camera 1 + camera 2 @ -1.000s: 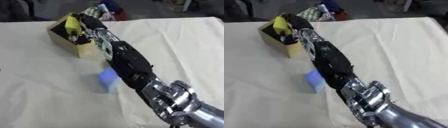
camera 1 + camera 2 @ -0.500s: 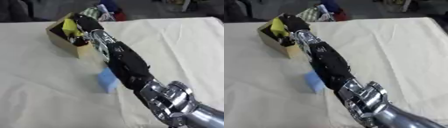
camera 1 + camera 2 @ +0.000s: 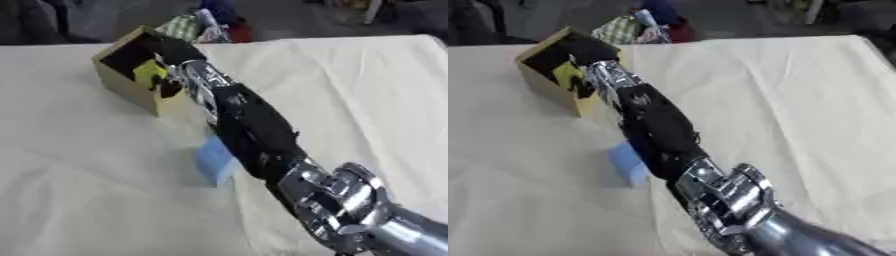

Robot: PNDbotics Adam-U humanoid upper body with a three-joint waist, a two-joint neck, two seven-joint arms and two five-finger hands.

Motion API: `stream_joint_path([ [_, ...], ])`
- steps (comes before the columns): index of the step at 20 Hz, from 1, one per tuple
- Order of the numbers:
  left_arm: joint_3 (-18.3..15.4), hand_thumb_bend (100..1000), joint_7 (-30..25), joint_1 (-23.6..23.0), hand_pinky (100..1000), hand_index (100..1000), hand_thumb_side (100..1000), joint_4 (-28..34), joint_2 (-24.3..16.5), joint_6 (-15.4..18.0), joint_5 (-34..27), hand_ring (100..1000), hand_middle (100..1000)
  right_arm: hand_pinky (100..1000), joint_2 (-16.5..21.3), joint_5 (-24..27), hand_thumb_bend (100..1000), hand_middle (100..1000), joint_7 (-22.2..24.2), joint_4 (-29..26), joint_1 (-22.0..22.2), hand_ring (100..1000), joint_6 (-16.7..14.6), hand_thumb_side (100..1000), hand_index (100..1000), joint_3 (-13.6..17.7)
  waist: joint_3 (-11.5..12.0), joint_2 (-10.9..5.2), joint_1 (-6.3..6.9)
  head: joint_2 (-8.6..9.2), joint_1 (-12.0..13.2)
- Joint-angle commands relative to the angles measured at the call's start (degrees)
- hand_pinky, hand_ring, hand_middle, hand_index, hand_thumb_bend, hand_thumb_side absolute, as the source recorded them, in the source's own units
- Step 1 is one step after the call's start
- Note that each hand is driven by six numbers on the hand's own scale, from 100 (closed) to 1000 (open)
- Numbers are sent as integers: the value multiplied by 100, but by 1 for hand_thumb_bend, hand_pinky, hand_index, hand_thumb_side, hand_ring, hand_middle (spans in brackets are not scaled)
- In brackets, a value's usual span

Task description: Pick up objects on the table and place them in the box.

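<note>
Tabletop (image 3: pixel 367 85) was covered in a cream cloth, wrinkled toward the near left. Beyond its far edge lay a heap of coloured stuff (image 3: pixel 210 22), green-checked, blue and red, against a dark floor; what the items were could not be made out.

A small tan cardboard box (image 3: pixel 131 87) stood on the far left part of the tabletop, open at the top, dark inside. A yellow object (image 3: pixel 149 72) showed inside it, near the corner closest to the arm.

A light blue block (image 3: pixel 214 160) lay on the cloth nearer the camera than the box, apart from it. The forearm passed just to its right and hid its right edge in both views.

The right arm (image 3: pixel 254 130) ran in from the lower right corner, its silver joint (image 3: pixel 337 200) large in the foreground, the black forearm stretched diagonally up and left to the box. The right hand (image 3: pixel 175 82) sat at the box's opening, over its near right wall, beside the yellow object. Dark fingers blended into the box's dark interior; whether they were spread, curled, or holding the yellow object could not be told.

Left hand appeared in neither view.
</note>
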State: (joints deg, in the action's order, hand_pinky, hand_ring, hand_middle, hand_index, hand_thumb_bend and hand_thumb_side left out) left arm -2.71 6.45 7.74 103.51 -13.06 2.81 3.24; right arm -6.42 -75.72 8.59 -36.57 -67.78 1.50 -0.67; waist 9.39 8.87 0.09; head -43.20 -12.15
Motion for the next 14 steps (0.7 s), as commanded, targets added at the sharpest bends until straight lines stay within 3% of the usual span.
stream_joint_path([
  [1,-61,100,32,3,646,754,742,95,-42,8,2,644,619,1000,325,394,100,1000,254,-377,-234,1000,-384,100,1000,-182,-75,-55,24,25,64],
  [4,-118,100,81,-81,646,754,743,90,-63,5,26,644,619,1000,809,1103,100,1000,911,-867,-223,1000,-1069,100,1000,-580,-283,-105,15,-35,203],
  [8,-183,100,144,-167,646,754,744,87,-100,0,62,643,619,1000,1529,1877,100,1000,1878,-1538,-70,1000,-1717,131,1000,-1117,-546,-151,-12,-88,345],
  [14,-225,100,188,-225,646,755,746,84,-125,-3,97,643,620,1000,2355,2609,100,1000,3087,-2139,432,1000,-2138,216,1000,-1764,-773,-164,-23,-92,475],
])
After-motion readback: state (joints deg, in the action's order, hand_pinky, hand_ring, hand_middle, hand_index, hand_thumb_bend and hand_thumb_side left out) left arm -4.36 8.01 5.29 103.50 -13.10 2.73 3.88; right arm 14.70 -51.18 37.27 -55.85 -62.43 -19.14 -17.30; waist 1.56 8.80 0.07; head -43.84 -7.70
